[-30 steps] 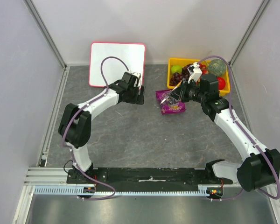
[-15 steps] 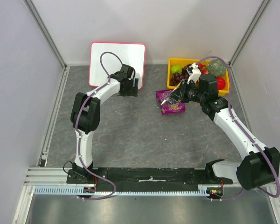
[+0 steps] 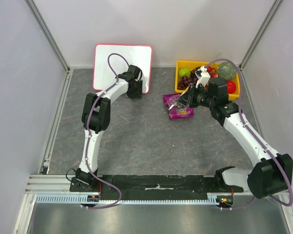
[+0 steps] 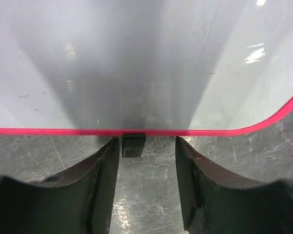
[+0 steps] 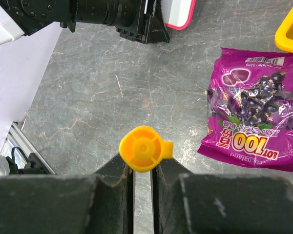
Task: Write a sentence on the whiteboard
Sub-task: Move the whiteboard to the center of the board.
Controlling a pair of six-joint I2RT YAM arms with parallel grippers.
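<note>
The whiteboard (image 3: 122, 61), pink-red framed, leans against the back wall, and its white face (image 4: 136, 63) carries no sentence. My left gripper (image 3: 135, 91) is low at the board's bottom edge. In the left wrist view it (image 4: 147, 142) is open, its tips just short of the frame. A small black foot (image 4: 133, 145) sits just beyond the left finger's tip. To the right, my right gripper (image 3: 178, 101) hovers above the floor. It (image 5: 143, 165) is shut on an orange marker (image 5: 144, 148), seen end-on.
A purple snack bag (image 3: 180, 112) (image 5: 254, 126) lies on the grey floor below my right gripper. A yellow bin (image 3: 177, 78) of fruit stands at the back right. Grey walls close in the left, back and right sides.
My left gripper has moved down and back to the whiteboard's bottom edge while the elbow swung inward, and its jaws have narrowed. The right arm and marker have not moved.
</note>
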